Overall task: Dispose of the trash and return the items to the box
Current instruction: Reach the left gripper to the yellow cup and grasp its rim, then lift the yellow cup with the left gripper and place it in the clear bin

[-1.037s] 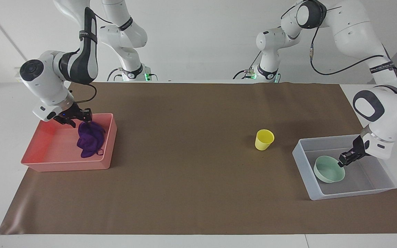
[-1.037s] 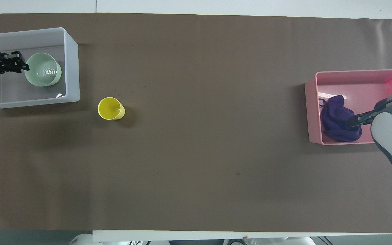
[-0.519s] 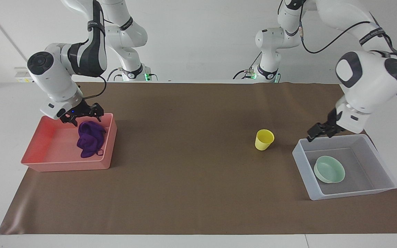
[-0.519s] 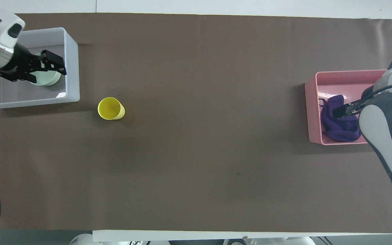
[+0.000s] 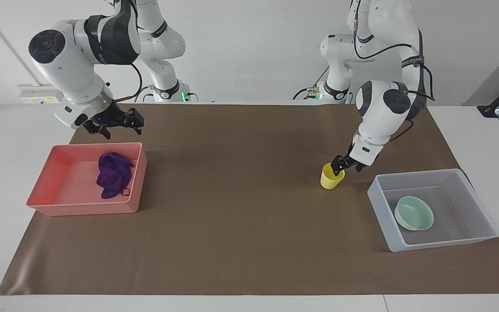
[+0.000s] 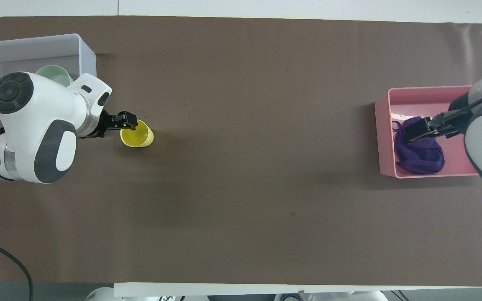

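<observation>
1. Moved since a second ago: left gripper [image 5: 338, 166] out of the box [image 5: 470, 178] and over to the yellow cup [image 5: 332, 177]; right gripper [image 5: 119, 123] up and clear of the purple rag [image 5: 113, 174].
2. Left gripper: at the cup's rim on the side toward the box, fingers straddling the rim; not yet clamped.
3. Right gripper: raised over the pink tray [image 5: 65, 175], fingers apart, holding nothing.
4. Cup: upright on the brown mat [image 5: 241, 208], mouth up, beside the box and outside it.
5. Green bowl [image 5: 414, 213]: inside the box, mouth up.
6. Rag: bunched inside the tray, long axis running nearer-to-farther from the robots, thin dark loop at the end farthest from them.
</observation>
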Tool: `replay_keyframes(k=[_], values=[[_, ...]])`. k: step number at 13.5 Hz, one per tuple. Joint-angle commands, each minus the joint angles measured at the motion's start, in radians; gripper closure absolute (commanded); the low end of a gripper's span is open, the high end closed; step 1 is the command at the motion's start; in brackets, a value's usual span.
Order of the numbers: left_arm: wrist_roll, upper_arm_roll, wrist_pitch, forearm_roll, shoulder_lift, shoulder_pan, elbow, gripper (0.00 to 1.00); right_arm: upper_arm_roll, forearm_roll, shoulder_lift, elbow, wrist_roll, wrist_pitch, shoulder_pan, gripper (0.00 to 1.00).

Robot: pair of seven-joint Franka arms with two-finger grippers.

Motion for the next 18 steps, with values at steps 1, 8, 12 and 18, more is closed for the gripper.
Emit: replay_keyframes(k=[1, 8, 12, 18], values=[[-0.040, 0.017, 0.096, 0.010, -0.047, -0.024, -0.093, 1.00, 0.000, -0.001, 0.007, 0.106, 0.019, -0.121, -0.004, 0.00], [-0.075, 0.014, -0.059, 0.007, -0.004, -0.020, 0.108, 1.00, 0.002, 0.000, 0.003, 0.191, 0.010, -0.226, -0.002, 0.00], [-0.077, 0.036, -0.393, 0.010, 0.140, 0.048, 0.555, 1.00, 0.000, 0.002, -0.006, 0.171, 0.008, -0.226, -0.004, 0.00], [0.066, 0.043, -0.163, 0.007, 0.218, 0.301, 0.525, 1.00, 0.000, 0.002, -0.026, 0.129, 0.010, -0.215, -0.010, 0.00]])
